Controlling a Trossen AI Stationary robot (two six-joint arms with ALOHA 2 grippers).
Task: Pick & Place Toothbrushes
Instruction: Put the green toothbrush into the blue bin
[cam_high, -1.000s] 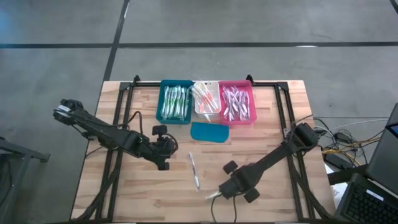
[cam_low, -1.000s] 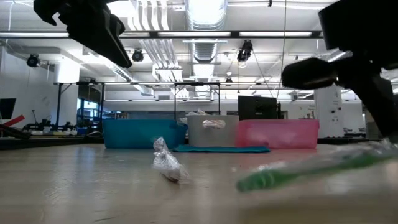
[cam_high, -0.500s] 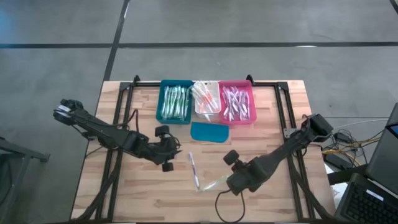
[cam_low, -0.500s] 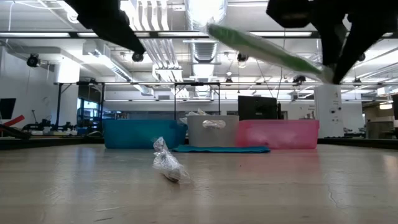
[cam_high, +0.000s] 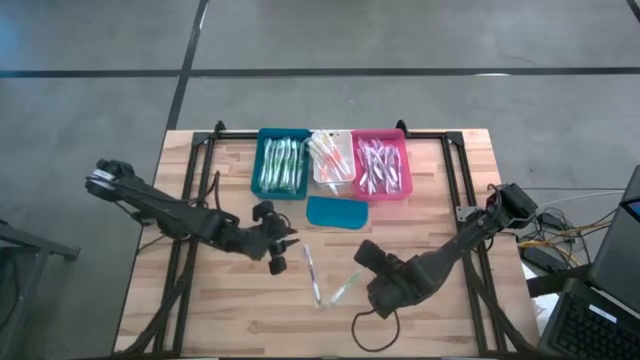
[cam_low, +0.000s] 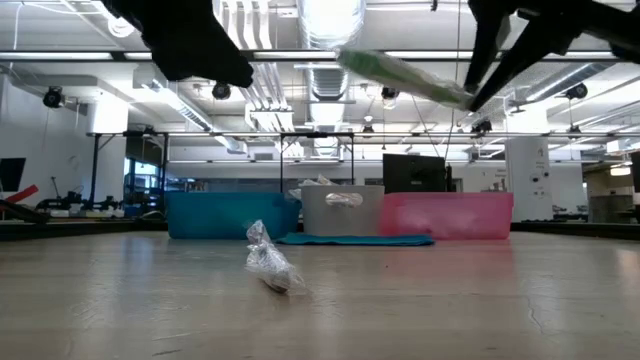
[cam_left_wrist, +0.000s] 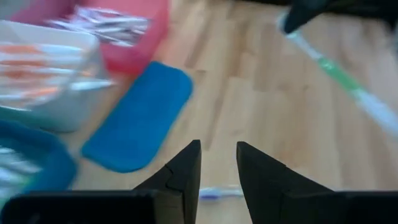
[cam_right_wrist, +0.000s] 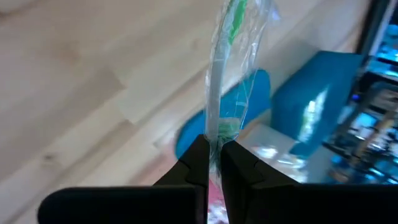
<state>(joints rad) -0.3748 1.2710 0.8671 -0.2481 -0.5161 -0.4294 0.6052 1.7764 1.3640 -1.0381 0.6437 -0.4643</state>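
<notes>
My right gripper (cam_high: 366, 279) is shut on a clear-wrapped white and green toothbrush (cam_high: 345, 290) above the table's near middle; the low view shows that toothbrush (cam_low: 400, 75) in the air. A second wrapped toothbrush (cam_high: 311, 272) lies flat on the wood, also seen in the low view (cam_low: 268, 262). My left gripper (cam_high: 279, 251) hovers open just left of it, and its wrist view shows the toothbrush (cam_left_wrist: 214, 193) below its fingers. More toothbrushes fill the teal bin (cam_high: 282, 163), the clear bin (cam_high: 332, 158) and the pink bin (cam_high: 381, 165). My right gripper pinches the wrapped green toothbrush between its two fingers near one end (cam_right_wrist: 215, 138). The fingers (cam_right_wrist: 198, 158) lie across the stick. It is lifted clear of the table, and its long free part (cam_right_wrist: 233, 25) sticks out ahead of the gripper, nearly level.
A flat teal lid-like piece (cam_high: 336, 212) lies just in front of the three bins, which stand side by side at the table's far edge. Black frame rails (cam_high: 463, 190) run along both sides of the table. Bare wood lies near the table's near edge.
My right gripper has lifted the green toothbrush off the table, where it lay a second ago, and carried it up and slightly toward the far edge. My left gripper has drifted a little to the right, toward the toothbrush lying on the table.
</notes>
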